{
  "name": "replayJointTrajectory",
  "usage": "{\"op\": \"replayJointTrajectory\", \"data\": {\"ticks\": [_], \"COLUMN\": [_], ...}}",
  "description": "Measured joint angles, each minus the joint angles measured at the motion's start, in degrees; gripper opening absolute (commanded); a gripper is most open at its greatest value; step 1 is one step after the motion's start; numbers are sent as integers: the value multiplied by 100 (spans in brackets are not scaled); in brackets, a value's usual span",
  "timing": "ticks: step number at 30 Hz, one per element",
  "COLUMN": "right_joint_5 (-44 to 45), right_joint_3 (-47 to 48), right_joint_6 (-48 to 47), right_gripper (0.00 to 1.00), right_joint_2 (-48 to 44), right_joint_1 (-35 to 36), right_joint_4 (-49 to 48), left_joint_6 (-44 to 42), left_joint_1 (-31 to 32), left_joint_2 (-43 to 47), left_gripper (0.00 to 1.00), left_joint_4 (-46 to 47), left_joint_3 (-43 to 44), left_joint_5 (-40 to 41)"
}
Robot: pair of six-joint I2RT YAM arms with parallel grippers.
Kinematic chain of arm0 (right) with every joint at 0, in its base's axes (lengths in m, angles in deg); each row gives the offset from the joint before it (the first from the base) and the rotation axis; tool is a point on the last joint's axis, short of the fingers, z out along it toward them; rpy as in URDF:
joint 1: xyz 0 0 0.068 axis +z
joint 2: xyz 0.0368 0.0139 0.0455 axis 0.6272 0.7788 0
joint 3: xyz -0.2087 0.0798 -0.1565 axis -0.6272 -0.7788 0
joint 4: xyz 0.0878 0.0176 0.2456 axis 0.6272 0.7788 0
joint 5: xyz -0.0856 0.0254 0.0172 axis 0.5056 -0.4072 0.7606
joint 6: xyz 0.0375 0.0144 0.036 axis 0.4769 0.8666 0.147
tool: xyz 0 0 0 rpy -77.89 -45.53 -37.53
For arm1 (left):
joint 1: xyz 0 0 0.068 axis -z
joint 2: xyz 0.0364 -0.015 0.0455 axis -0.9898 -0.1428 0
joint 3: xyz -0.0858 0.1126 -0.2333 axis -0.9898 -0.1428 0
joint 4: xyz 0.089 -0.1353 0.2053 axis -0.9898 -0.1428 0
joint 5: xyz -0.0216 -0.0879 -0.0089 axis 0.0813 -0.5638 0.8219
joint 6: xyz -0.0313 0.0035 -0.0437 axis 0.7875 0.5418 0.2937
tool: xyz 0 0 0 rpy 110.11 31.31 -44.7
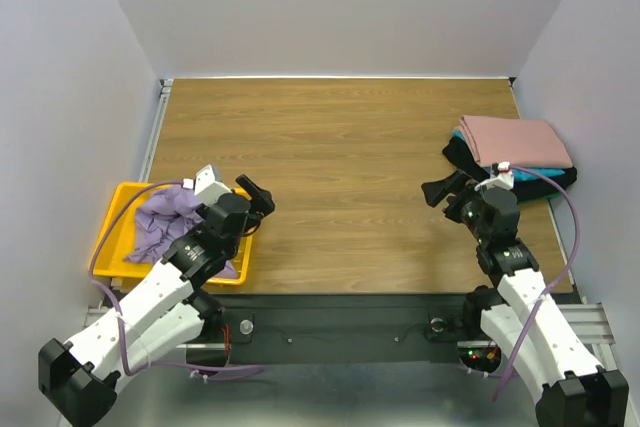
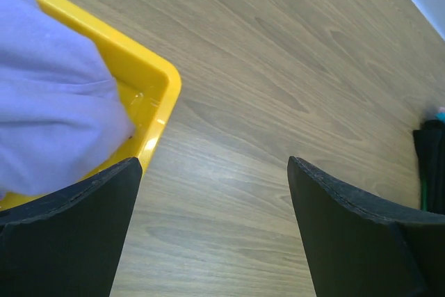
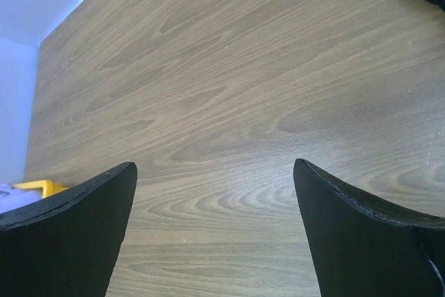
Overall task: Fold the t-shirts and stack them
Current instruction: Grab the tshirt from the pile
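top view, left pincer [image 1: 256, 197]: spread wide, empty, at the right edge of the yellow tray [image 1: 112, 219], lower left.
top view, right pincer [image 1: 441, 190]: spread wide, empty, just left of the stack.
lavender t-shirt [image 1: 165, 219]: crumpled in the tray.
stack, right side of bench [image 1: 340, 137]: pink t-shirt [image 1: 515, 139] over teal t-shirt [image 1: 548, 170] over black t-shirt [image 1: 464, 154].
left wrist: lavender t-shirt seen upper left in the tray corner.
right wrist: black t-shirt clipped at upper right.
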Motion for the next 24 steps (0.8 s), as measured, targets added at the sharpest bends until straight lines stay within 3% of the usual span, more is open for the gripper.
{"op": "replayJointTrajectory", "data": {"ticks": [8,11,13,17,20,24], "right_joint_5": [105,-26,-55,-57,-59,-57], "right_joint_3": [-44,-87,-87,-87,-87,-87], "right_joint_6": [739,702,691,688,686,680], "right_gripper": [100,100,100,100,100,100], "right_joint_2": [-142,-122,-114,-98,-20,57], "right_joint_1": [0,0,0,0,0,0], "right_joint_4": [-61,-70,-81,-92,-92,-90], "left_joint_6": [660,839,708,470,343,168], "left_joint_1": [-173,-796,-1589,-2476,-2717,-2879], "left_joint_2": [-599,-883,-1082,-1499,-1923,-2411], "left_gripper": [99,99,99,97,87,56], "left_joint_4": [-1102,-1316,-1224,-837,-651,-442], "left_joint_3": [702,957,960,855,844,844], "left_joint_5": [863,1040,909,557,363,166]}}
